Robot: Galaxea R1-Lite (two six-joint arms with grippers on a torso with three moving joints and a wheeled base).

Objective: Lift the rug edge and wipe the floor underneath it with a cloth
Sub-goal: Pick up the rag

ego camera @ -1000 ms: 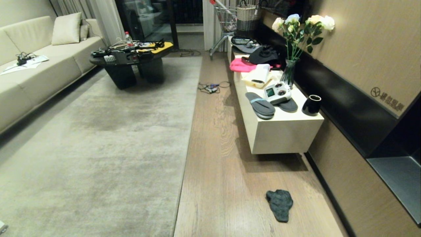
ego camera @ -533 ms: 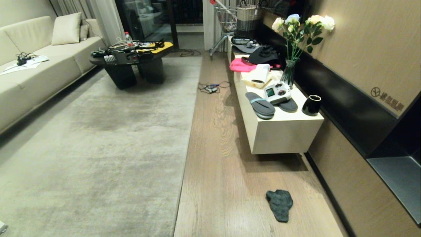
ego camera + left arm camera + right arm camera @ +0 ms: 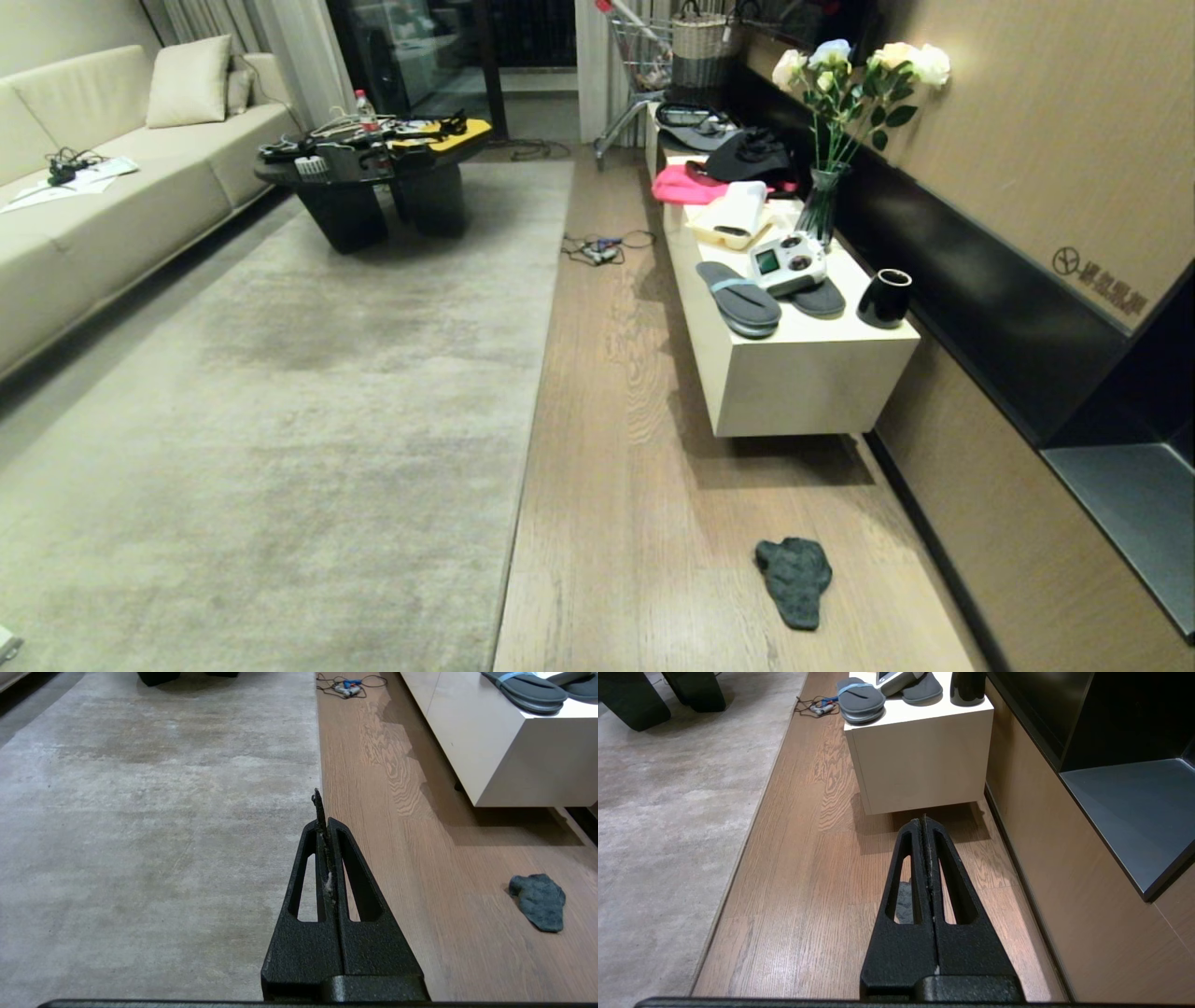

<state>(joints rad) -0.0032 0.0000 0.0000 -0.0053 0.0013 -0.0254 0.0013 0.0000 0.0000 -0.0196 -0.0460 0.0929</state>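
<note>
Wood floor [image 3: 607,523] runs between the rug edge [image 3: 527,439] on the left and a wall unit on the right. On it lies the cloth [image 3: 794,579], long axis near-to-far, closer to the right gripper [image 3: 927,821]. The right gripper and the left gripper [image 3: 323,812] are both closed and empty. Wall lettering [image 3: 1100,282] is unreadable.

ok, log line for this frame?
stage: pre-start | left gripper: shut, empty | right gripper: shut, empty | cloth: on floor | rug edge: flat

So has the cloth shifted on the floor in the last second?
No. The cloth lies in the same spot near the white cabinet's front corner.
</note>
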